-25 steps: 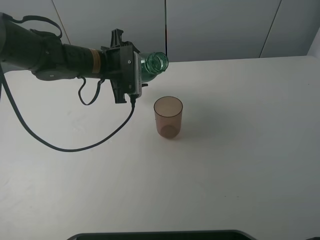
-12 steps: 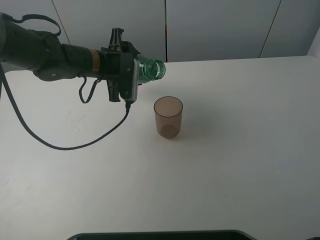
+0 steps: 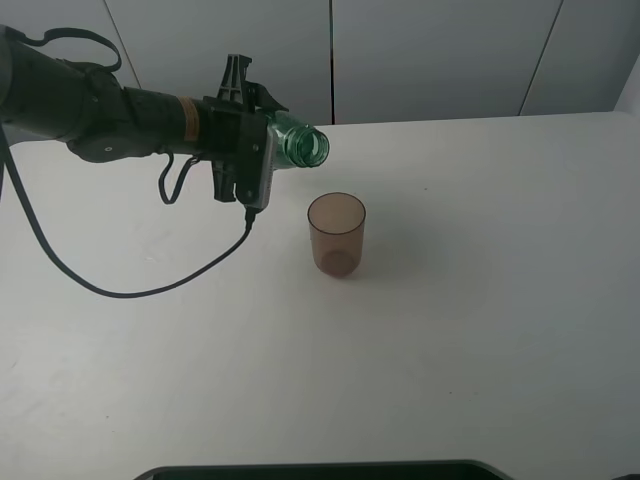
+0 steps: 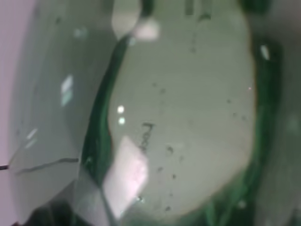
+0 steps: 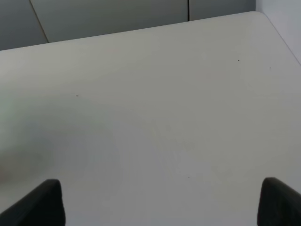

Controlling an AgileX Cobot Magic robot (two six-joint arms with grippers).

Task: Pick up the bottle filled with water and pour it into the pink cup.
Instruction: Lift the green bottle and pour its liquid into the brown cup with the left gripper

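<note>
The left gripper is clamping the tall, slim, green-tinted transparent plastic bottle around its body and holding it in the air, tipped almost level. Its open threaded mouth is pointing toward the right of the exterior high view, while in the left wrist view the bottle's blurred green wall is filling the picture. The small translucent brownish-pink plastic cup is standing upright on the white table, near the bottle's mouth and apart from it, and the right gripper is hovering over the table with its dark fingertips spread wide.
</note>
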